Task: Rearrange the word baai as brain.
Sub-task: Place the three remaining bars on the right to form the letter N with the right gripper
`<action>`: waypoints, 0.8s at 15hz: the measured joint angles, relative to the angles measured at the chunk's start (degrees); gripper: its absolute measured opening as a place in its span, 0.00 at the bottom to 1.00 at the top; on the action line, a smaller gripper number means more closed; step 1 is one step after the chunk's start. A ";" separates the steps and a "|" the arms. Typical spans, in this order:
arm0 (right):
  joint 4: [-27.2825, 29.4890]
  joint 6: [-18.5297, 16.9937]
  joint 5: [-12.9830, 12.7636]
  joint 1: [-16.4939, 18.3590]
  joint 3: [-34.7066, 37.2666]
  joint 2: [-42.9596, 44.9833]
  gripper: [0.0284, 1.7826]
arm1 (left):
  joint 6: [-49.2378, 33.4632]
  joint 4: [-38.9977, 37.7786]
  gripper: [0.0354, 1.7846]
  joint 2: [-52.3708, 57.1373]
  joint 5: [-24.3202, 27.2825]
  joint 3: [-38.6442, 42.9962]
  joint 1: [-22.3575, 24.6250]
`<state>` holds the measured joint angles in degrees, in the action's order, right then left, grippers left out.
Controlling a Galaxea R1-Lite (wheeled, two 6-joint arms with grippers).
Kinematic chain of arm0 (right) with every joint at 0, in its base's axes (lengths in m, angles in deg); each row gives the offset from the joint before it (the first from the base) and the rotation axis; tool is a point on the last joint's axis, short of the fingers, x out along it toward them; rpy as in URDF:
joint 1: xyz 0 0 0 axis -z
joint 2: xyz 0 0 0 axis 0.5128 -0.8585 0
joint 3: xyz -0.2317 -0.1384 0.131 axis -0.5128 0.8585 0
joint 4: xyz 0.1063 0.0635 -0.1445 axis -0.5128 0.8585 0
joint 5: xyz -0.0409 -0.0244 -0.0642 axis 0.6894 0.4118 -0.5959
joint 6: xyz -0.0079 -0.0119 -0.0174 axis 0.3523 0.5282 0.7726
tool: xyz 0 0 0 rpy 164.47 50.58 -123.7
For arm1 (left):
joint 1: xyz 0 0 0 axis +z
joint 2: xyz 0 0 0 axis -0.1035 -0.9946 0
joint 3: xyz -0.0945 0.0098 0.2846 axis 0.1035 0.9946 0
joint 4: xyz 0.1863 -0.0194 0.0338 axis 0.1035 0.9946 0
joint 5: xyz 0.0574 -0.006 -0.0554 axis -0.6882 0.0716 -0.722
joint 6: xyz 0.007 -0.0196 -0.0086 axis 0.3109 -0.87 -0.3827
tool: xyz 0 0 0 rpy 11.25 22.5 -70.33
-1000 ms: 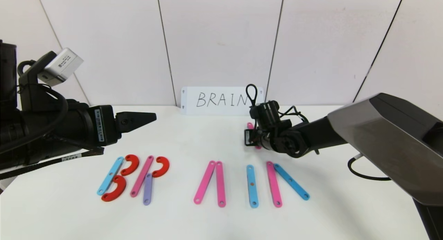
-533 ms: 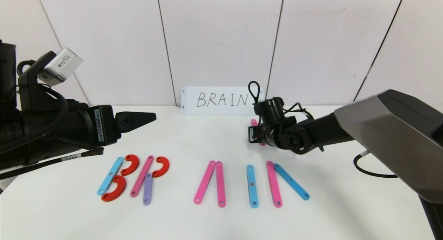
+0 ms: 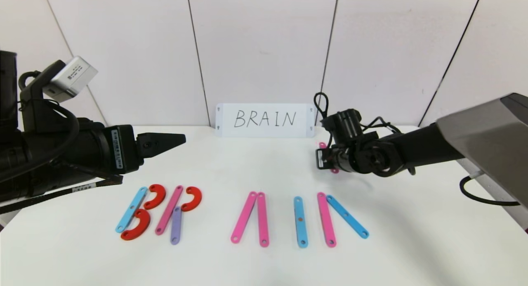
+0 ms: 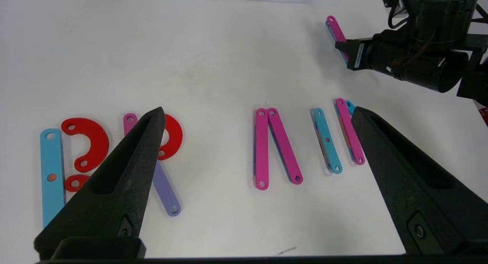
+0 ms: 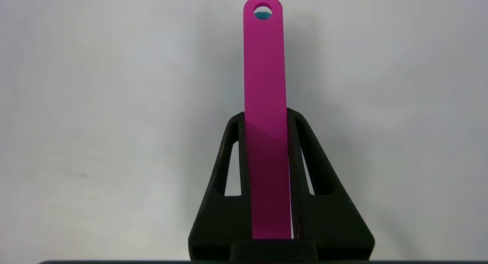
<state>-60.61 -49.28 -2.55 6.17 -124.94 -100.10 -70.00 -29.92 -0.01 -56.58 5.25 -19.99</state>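
**Pink strip clamped in right gripper above table**

Pink, blue, purple and red plastic pieces lie flat on the white table (image 3: 255, 269) in a row of letter groups. No containers are present; every piece but the held pink strip rests directly on the tabletop.

1. First group, at the robot's left: a blue strip (image 3: 131, 209) with two red curves (image 3: 145, 211) beside it.
2. Second group: a pink strip (image 3: 169, 209), a purple strip (image 3: 176, 225) and one red curve (image 3: 192, 198).
3. Third group: two pink strips (image 3: 251, 218) touching at their far ends, spread at the near ends.
4. Fourth: a single blue strip (image 3: 300, 221).
5. Fifth: a pink strip (image 3: 326, 219) and a slanted blue strip (image 3: 347, 216), meeting at their far ends.

Right gripper (image 5: 267, 117): fingers closed on a further pink strip (image 5: 265, 81), held above the table behind the fifth group, near the BRAIN card (image 3: 264, 119). A trace of blue shows through the strip's end hole; what it belongs to cannot be told.

Left gripper (image 4: 259, 115): fingers wide apart, holding nothing, poised above the first two groups.
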 joint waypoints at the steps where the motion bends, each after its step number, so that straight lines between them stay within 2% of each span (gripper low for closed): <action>1: 0.02 0.35 -0.22 0.35 2.23 1.32 0.15 | 0.00 -0.02 0.95 0.07 0.02 0.00 0.00; 6: -0.33 0.50 -0.79 2.15 13.23 9.68 0.15 | -0.02 0.04 0.95 0.41 0.11 0.00 -0.13; 12: -0.55 0.00 -1.90 2.45 23.60 18.03 0.15 | 0.00 0.04 0.95 0.57 0.09 0.00 -0.17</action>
<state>-61.16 -49.28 -4.45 8.62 -101.34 -82.07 -70.00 -29.88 0.57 -56.49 5.25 -20.16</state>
